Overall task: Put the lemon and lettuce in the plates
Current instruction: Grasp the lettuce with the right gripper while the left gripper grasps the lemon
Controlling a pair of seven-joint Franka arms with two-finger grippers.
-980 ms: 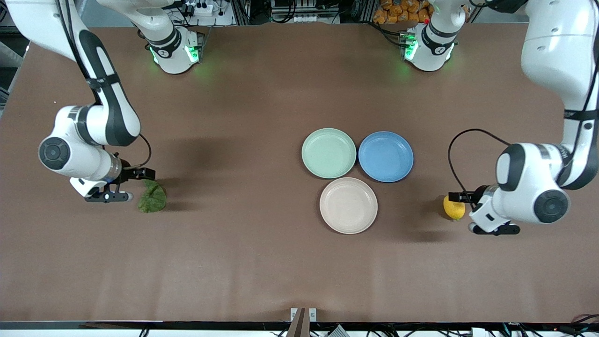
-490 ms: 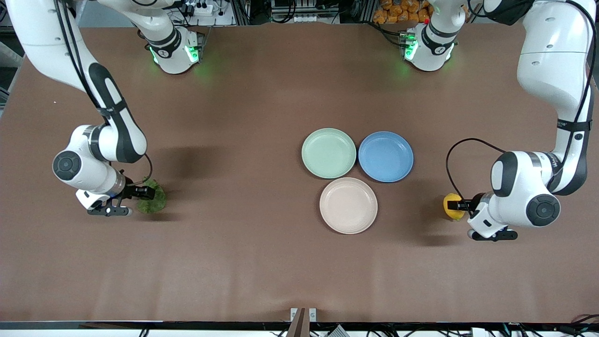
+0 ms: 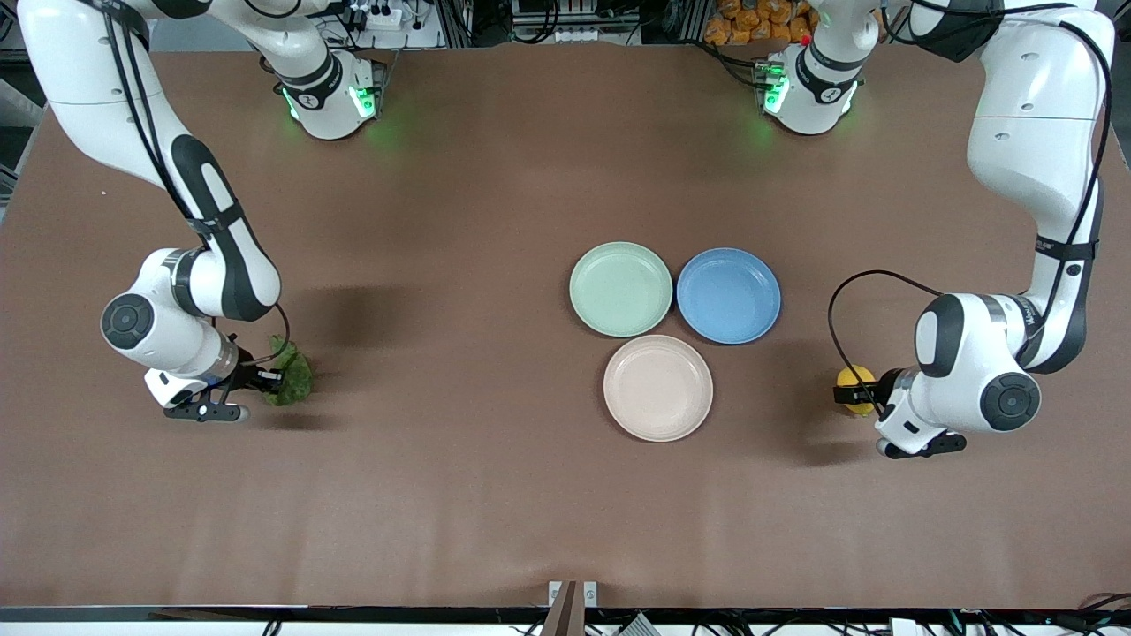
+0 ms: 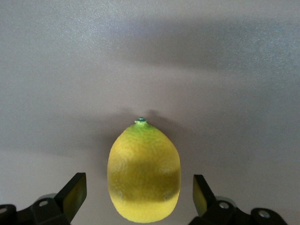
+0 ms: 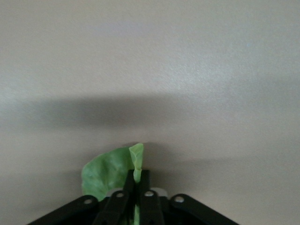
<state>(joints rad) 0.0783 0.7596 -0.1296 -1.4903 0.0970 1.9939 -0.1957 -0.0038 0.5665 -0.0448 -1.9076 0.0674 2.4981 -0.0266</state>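
The dark green lettuce (image 3: 290,382) lies on the table at the right arm's end. My right gripper (image 3: 265,380) is shut on it; in the right wrist view the fingers pinch the leaf (image 5: 110,171). The yellow lemon (image 3: 853,382) rests on the table at the left arm's end. My left gripper (image 3: 859,395) is open around it; in the left wrist view the lemon (image 4: 144,171) sits between the two fingers (image 4: 74,194) with gaps on both sides. The mint green plate (image 3: 620,289) and the beige-pinkish plate (image 3: 657,387) sit at mid-table, both empty.
A blue plate (image 3: 728,295) sits beside the mint green plate, toward the left arm's end, also empty. The brown table (image 3: 459,459) is bare between the plates and each gripper.
My right gripper came down onto the lettuce and shut on it. My left gripper moved in so that its open fingers stand on either side of the lemon.
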